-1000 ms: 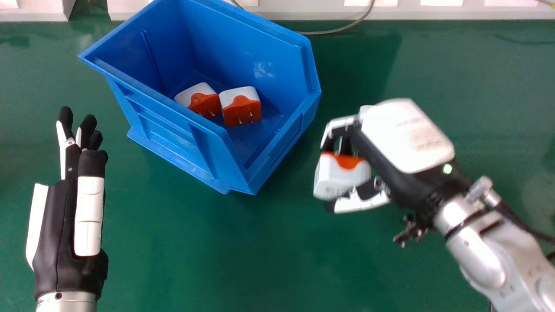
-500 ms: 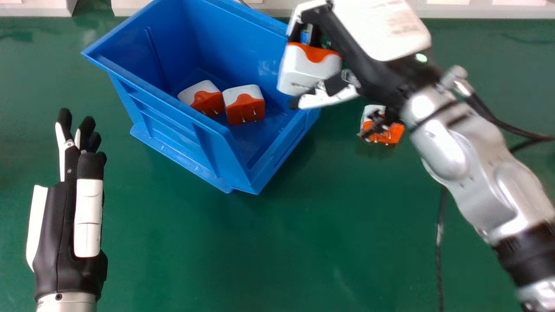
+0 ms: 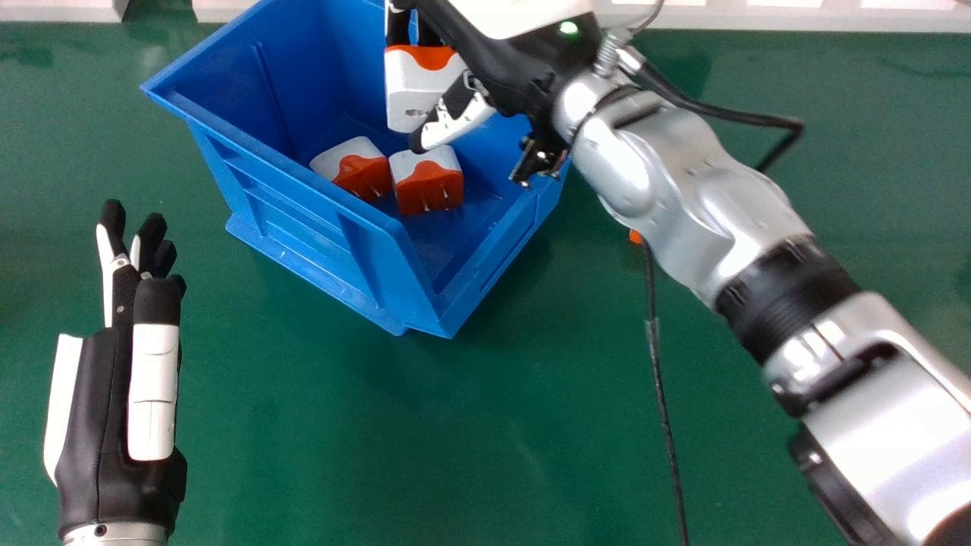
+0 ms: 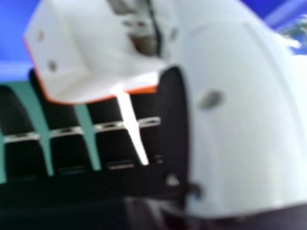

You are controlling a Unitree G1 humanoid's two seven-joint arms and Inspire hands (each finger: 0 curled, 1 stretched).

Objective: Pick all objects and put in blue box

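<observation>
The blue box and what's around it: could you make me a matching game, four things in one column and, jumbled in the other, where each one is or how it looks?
Things
1. Blue box
2. White and orange plug
3. Two other plugs
4. Left hand

Places and states
A. Lying on the box's floor
B. At the head view's left, fingers straight
C. Standing on the green table
D. Held by the right hand

Pairs: 1-C, 2-D, 3-A, 4-B
</observation>
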